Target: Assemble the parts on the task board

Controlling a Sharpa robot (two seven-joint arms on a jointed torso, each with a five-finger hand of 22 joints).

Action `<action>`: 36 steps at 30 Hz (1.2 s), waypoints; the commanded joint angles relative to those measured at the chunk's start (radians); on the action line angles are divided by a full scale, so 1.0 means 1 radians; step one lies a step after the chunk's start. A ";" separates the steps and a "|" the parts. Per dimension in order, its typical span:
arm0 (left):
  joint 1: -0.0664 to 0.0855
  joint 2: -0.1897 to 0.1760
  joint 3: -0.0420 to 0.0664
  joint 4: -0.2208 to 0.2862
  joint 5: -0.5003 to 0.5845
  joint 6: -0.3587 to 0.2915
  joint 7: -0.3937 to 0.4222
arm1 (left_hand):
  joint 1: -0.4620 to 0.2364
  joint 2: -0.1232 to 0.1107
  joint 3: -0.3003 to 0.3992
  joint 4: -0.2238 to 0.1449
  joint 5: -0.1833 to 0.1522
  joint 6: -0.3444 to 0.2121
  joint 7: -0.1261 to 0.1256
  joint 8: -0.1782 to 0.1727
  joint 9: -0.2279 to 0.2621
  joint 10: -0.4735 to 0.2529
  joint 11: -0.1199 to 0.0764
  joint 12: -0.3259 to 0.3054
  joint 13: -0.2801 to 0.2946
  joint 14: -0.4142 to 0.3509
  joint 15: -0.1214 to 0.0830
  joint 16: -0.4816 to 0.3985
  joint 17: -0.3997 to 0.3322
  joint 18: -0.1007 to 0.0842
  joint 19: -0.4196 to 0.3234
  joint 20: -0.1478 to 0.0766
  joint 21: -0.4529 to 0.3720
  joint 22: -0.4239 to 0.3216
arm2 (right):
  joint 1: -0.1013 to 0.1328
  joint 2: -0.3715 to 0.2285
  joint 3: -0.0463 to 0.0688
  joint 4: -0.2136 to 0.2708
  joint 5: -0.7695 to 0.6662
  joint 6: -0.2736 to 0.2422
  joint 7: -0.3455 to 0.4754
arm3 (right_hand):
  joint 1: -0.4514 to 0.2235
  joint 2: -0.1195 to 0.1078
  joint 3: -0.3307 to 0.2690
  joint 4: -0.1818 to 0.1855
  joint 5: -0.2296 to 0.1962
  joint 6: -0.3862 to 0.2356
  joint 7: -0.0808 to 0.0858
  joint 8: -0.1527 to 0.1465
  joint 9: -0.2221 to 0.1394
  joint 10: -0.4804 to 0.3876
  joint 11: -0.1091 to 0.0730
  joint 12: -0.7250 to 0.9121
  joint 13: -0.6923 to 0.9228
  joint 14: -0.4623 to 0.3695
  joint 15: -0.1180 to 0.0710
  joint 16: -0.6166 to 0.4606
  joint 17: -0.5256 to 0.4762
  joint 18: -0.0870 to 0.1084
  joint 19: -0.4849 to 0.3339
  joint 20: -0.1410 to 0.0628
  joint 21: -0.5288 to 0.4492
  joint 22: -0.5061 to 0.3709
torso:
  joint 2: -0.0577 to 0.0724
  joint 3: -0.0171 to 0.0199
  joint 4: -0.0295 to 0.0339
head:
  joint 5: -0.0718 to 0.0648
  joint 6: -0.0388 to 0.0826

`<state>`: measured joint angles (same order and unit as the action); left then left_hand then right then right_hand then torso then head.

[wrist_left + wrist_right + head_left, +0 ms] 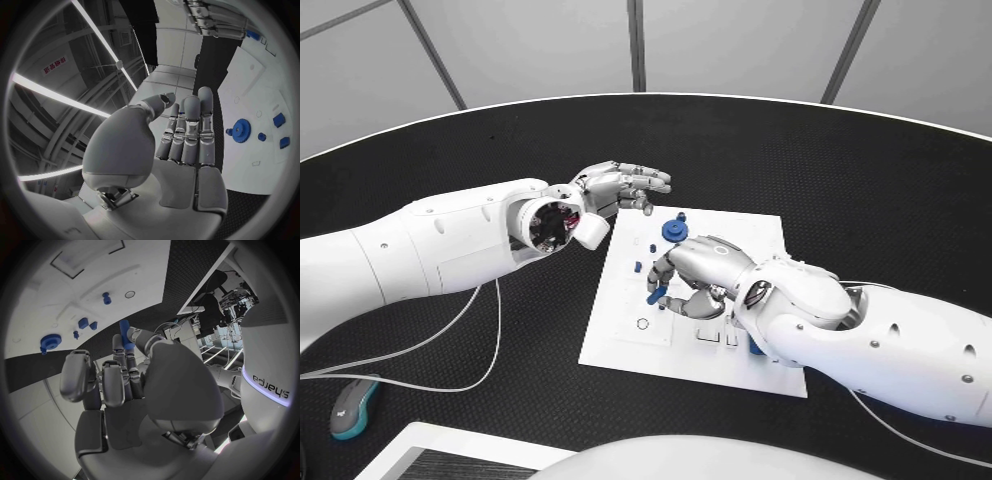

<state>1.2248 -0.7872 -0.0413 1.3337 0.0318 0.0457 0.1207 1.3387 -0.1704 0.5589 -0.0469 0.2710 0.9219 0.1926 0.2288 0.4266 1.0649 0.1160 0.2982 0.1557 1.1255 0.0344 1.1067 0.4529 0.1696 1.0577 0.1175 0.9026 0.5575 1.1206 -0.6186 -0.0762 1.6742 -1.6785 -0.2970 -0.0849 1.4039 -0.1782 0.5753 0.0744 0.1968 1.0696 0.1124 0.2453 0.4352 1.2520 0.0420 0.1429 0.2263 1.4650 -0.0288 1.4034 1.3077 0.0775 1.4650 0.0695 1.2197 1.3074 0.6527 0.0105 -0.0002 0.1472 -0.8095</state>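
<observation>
Partway through, by the look of it: blue gear (675, 230) and small blue pieces (651, 243) on the task board (747, 232) mid-frame, right hand (687, 278) pinching a blue peg (656, 293) above it, left hand (620, 188) empty, fingers apart, at the board's upper-left corner.

Task board (733, 352) lies mid-table (877, 170). Left hand (620, 187) hovers just off board's far-left corner, over table. Right hand (692, 275) above board's middle, holding peg (656, 296) between fingertips, peg pointing down toward board's left part. Gear (675, 230) stands on board near far edge, just beyond right hand. Small parts (648, 245) on board left of gear. Cable (459, 360) trails across table left of board; small device (352, 410) lies at near-left table edge.
</observation>
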 commanded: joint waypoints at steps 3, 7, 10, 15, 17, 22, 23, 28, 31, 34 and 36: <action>0.000 0.004 0.000 -0.001 0.000 0.002 -0.001 | -0.001 0.011 -0.005 0.001 -0.002 -0.004 0.001 -0.003 -0.001 -0.007 0.002 0.006 0.001 -0.010 0.000 -0.005 -0.002 0.016 -0.006 0.001 -0.006 -0.001 | -0.024 0.036 -0.004 -0.029 0.000 0.018 0.007 | 0.001 0.008 0.000 -0.005 0.007 -0.004 0.006 0.003 0.035 0.002 0.005 -0.007 0.001 0.055 -0.005 0.006 0.013 -0.008 0.029 -0.008 0.000 0.062 | 0.002 0.0013 -0.0043 | 0.011 -0.004; 0.000 0.005 0.000 -0.001 0.000 0.001 -0.002 | -0.001 0.011 -0.005 0.001 -0.002 -0.004 0.001 -0.003 -0.001 -0.007 0.002 0.006 0.001 -0.010 0.000 -0.005 -0.002 0.016 -0.006 0.001 -0.006 -0.001 | -0.033 0.052 -0.008 -0.044 0.000 0.035 0.008 | 0.002 0.008 0.000 -0.006 0.007 -0.005 0.006 0.003 0.035 0.001 0.005 -0.008 0.001 0.055 -0.005 0.006 0.012 -0.008 0.029 -0.008 0.000 0.062 | 0.002 0.0023 -0.0025 | 0.014 -0.006; 0.000 0.007 0.000 -0.001 0.000 0.002 -0.002 | -0.001 0.011 -0.005 0.001 -0.002 -0.004 0.001 -0.003 -0.001 -0.007 0.002 0.006 0.001 -0.010 0.000 -0.005 -0.002 0.016 -0.006 0.001 -0.006 -0.001 | -0.037 0.064 -0.012 -0.058 0.001 0.049 0.003 | 0.002 0.008 0.001 -0.008 0.008 -0.006 0.007 0.003 0.036 0.001 0.005 -0.008 0.002 0.055 -0.005 0.007 0.013 -0.008 0.029 -0.008 0.000 0.062 | 0.002 0.0027 -0.0006 | 0.016 -0.009; 0.000 0.007 0.000 0.000 0.000 0.002 -0.003 | -0.001 0.011 -0.005 0.001 -0.002 -0.004 0.001 -0.003 -0.001 -0.007 0.002 0.006 0.001 -0.010 0.000 -0.005 -0.002 0.016 -0.006 0.001 -0.006 -0.001 | -0.042 0.077 -0.015 -0.079 -0.005 0.062 -0.006 | 0.004 0.008 0.001 -0.010 0.010 -0.007 0.007 0.002 0.036 0.001 0.006 -0.009 0.002 0.056 -0.004 0.008 0.015 -0.008 0.029 -0.007 0.001 0.063 | 0.003 0.0024 -0.0009 | 0.018 -0.011; 0.000 0.007 0.000 0.001 0.000 0.002 -0.003 | -0.001 0.011 -0.005 0.001 -0.002 -0.004 0.001 -0.003 -0.001 -0.007 0.002 0.006 0.001 -0.010 0.000 -0.005 -0.002 0.016 -0.006 0.001 -0.006 -0.001 | -0.043 0.083 -0.016 -0.087 -0.011 0.066 -0.010 | 0.004 0.008 0.002 -0.011 0.011 -0.007 0.008 0.002 0.036 0.000 0.006 -0.010 0.002 0.056 -0.004 0.008 0.015 -0.008 0.029 -0.007 0.002 0.064 | 0.003 0.0029 -0.0013 | 0.019 -0.012; 0.000 0.005 0.000 0.003 0.000 0.002 -0.003 | -0.001 0.011 -0.006 0.002 -0.003 -0.005 0.001 -0.003 -0.001 -0.008 0.002 0.007 0.002 -0.011 0.000 -0.005 -0.002 0.015 -0.006 0.001 -0.006 -0.002 | -0.046 0.090 -0.018 -0.096 -0.016 0.067 -0.015 | 0.004 0.008 0.002 -0.011 0.011 -0.007 0.008 0.002 0.037 0.001 0.006 -0.010 0.002 0.056 -0.004 0.008 0.015 -0.009 0.029 -0.007 0.003 0.064 | 0.004 0.0036 -0.0014 | 0.021 -0.015; 0.000 0.005 0.000 0.003 0.000 0.002 -0.003 | -0.001 0.011 -0.006 0.002 -0.003 -0.005 0.001 -0.003 -0.001 -0.008 0.002 0.007 0.002 -0.011 0.000 -0.005 -0.002 0.015 -0.006 0.001 -0.006 -0.002 | -0.046 0.093 -0.018 -0.099 -0.017 0.067 -0.018 | 0.004 0.009 0.002 -0.012 0.012 -0.008 0.008 0.002 0.037 0.001 0.006 -0.010 0.002 0.056 -0.004 0.008 0.016 -0.009 0.029 -0.007 0.003 0.064 | 0.004 0.0037 -0.0013 | 0.021 -0.016; 0.000 0.004 0.000 0.005 0.000 0.001 -0.004 | -0.001 0.011 -0.006 0.002 -0.003 -0.005 0.001 -0.003 -0.001 -0.008 0.002 0.007 0.002 -0.011 0.000 -0.005 -0.002 0.015 -0.006 0.001 -0.006 -0.002 | -0.047 0.098 -0.018 -0.106 -0.019 0.071 -0.024 | 0.004 0.009 0.002 -0.012 0.012 -0.008 0.008 0.002 0.037 0.001 0.006 -0.010 0.002 0.056 -0.004 0.008 0.016 -0.009 0.029 -0.007 0.003 0.064 | 0.003 0.0032 -0.0012 | 0.021 -0.018; 0.000 0.003 0.000 0.005 0.000 0.001 -0.004 | -0.001 0.011 -0.006 0.002 -0.003 -0.005 0.001 -0.003 -0.001 -0.008 0.002 0.007 0.002 -0.011 0.000 -0.005 -0.002 0.015 -0.006 0.001 -0.006 -0.002 | -0.047 0.100 -0.018 -0.108 -0.019 0.074 -0.024 | 0.005 0.009 0.003 -0.013 0.013 -0.008 0.009 0.002 0.037 0.001 0.007 -0.011 0.003 0.056 -0.004 0.009 0.017 -0.009 0.029 -0.007 0.003 0.065 | 0.003 0.0030 -0.0020 | 0.023 -0.020; 0.000 0.003 0.000 0.006 0.000 0.001 -0.005 | -0.001 0.011 -0.006 0.002 -0.003 -0.005 0.001 -0.003 -0.001 -0.008 0.002 0.007 0.002 -0.011 0.000 -0.005 -0.002 0.015 -0.006 0.001 -0.006 -0.002 | -0.047 0.103 -0.018 -0.110 -0.019 0.078 -0.024 | 0.005 0.009 0.003 -0.013 0.013 -0.008 0.009 0.002 0.037 0.001 0.007 -0.011 0.003 0.056 -0.004 0.009 0.017 -0.009 0.029 -0.007 0.003 0.065 | 0.002 0.0029 -0.0021 | 0.023 -0.021; 0.000 0.004 0.000 0.006 0.000 0.001 -0.005 | -0.001 0.011 -0.006 0.002 -0.003 -0.005 0.001 -0.003 -0.001 -0.008 0.002 0.007 0.002 -0.011 0.000 -0.005 -0.002 0.015 -0.006 0.001 -0.006 -0.002 | -0.048 0.105 -0.018 -0.112 -0.019 0.082 -0.024 | 0.005 0.009 0.003 -0.013 0.013 -0.008 0.009 0.002 0.037 0.001 0.007 -0.011 0.003 0.056 -0.004 0.009 0.017 -0.009 0.029 -0.007 0.003 0.065 | 0.002 0.0029 -0.0021 | 0.024 -0.023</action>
<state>1.2250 -0.7835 -0.0413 1.3395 0.0316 0.0466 0.1159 1.3387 -0.1704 0.5590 -0.0469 0.2710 0.9219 0.1926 0.2288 0.4267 1.0649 0.1160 0.3022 0.1562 1.1182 0.0343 1.1067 0.4523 0.1692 1.0577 0.1175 0.9025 0.5569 1.0730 -0.5144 -0.0945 1.5629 -1.6978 -0.2163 -0.1091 1.4042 -0.1784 0.5784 0.0660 0.2050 1.0605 0.1141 0.2419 0.4711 1.2483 0.0457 0.1361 0.2289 1.4650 -0.0287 1.4074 1.3074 0.0776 1.4649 0.0696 1.2196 1.3073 0.6556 0.0136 -0.0019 0.1706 -0.8305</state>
